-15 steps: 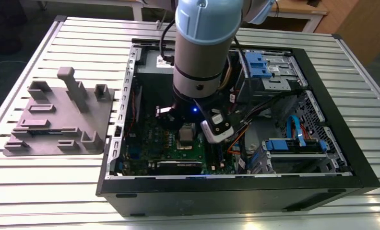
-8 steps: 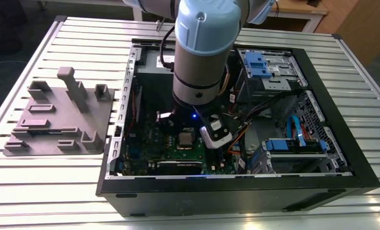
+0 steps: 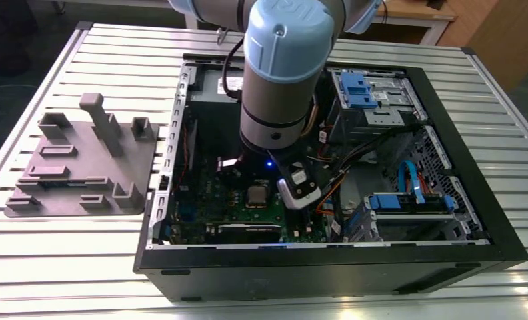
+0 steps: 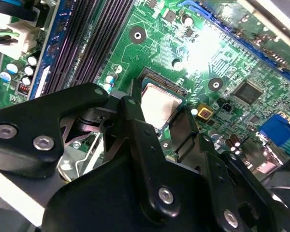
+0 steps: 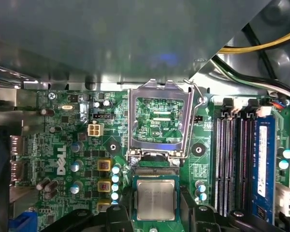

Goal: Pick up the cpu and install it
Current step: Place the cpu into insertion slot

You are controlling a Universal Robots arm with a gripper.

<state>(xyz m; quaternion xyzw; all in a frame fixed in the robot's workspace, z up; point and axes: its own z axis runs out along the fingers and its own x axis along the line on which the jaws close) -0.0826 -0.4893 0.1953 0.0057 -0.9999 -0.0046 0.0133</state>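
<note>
The cpu [image 5: 155,199], a small square chip with a silvery-grey top, is held flat over the motherboard socket; it also shows in the second wrist view [image 4: 158,103] and in the exterior view [image 3: 257,195]. The silver socket frame [image 5: 158,121] is flipped up, away from the chip. My gripper [image 5: 155,218] hangs just above the socket with its black fingers [image 5: 118,216] closed on either side of the cpu, gripping it. In the second wrist view the gripper [image 4: 159,110] flanks the chip the same way.
The arm [image 3: 277,80] reaches down into an open black computer case [image 3: 335,260] on a slatted metal table [image 3: 51,253]. Memory slots [image 5: 234,159], capacitors and cables crowd the board. A grey fixture block [image 3: 82,167] stands at the exterior view's left.
</note>
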